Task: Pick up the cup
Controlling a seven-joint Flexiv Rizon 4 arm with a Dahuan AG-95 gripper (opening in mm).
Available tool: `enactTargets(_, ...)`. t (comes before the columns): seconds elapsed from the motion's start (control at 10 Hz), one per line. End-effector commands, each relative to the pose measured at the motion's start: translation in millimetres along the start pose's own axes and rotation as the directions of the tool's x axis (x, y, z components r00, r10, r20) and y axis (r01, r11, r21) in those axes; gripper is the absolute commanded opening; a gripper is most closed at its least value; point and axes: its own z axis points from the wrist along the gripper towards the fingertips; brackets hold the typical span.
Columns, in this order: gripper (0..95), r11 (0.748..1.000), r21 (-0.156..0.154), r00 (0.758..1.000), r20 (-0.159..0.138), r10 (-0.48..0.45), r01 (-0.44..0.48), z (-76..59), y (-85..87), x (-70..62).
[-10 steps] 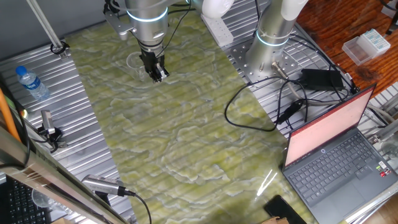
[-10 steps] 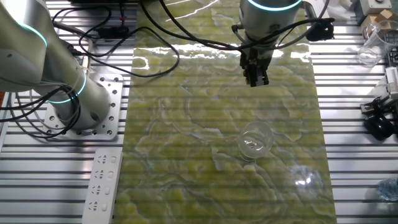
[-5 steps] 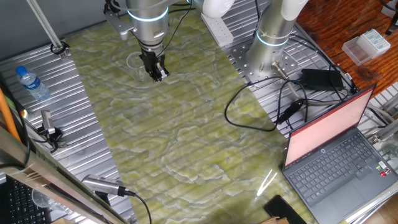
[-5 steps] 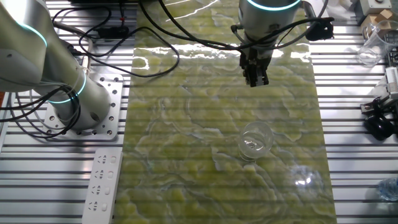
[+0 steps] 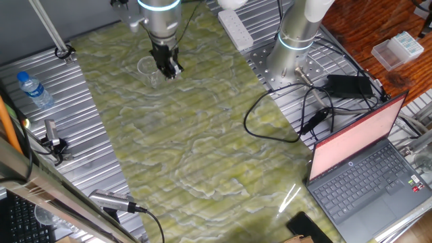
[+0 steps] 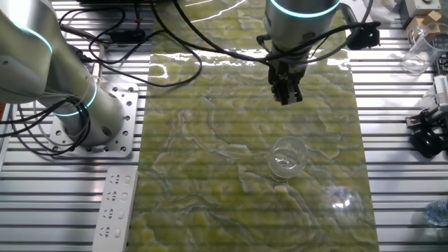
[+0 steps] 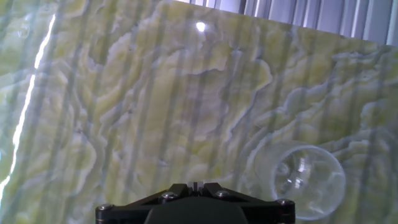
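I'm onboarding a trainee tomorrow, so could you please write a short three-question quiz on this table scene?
1. True or false: the tool is gripping the cup.
2. The cup stands: A) upright B) on its side C) upside down.
3. Fill in: the water bottle has a ____ cap.

Key: 1 false, the tool hangs apart from the cup, nothing between its fingers. 2 A, its open rim faces up in the hand view. 3 blue.

A green-and-yellow marbled mat (image 5: 196, 142) covers the middle of the tabletop (image 5: 94, 115), whose ribbed aluminium surface shows bare along both side edges. Near one corner an open laptop (image 5: 364, 162) glows pink beside a reddish wooden surface (image 5: 364, 27). Bright glare streaks the mat (image 6: 210, 10) along the far edge in the other fixed view.
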Motion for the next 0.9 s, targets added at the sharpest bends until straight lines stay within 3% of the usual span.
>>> enactTargets(0.1,0.0,1.000,0.002,1.000,0.002,-0.024,0.024,-3.4,-5.3,3.6)
enactTargets(0.4,0.0,0.996,0.045,0.997,-0.007,-0.083,0.083,-9.3,-17.3,14.2)
enactTargets(0.9,0.0,0.992,0.049,0.993,-0.003,-0.120,0.120,-7.2,-35.5,29.2)
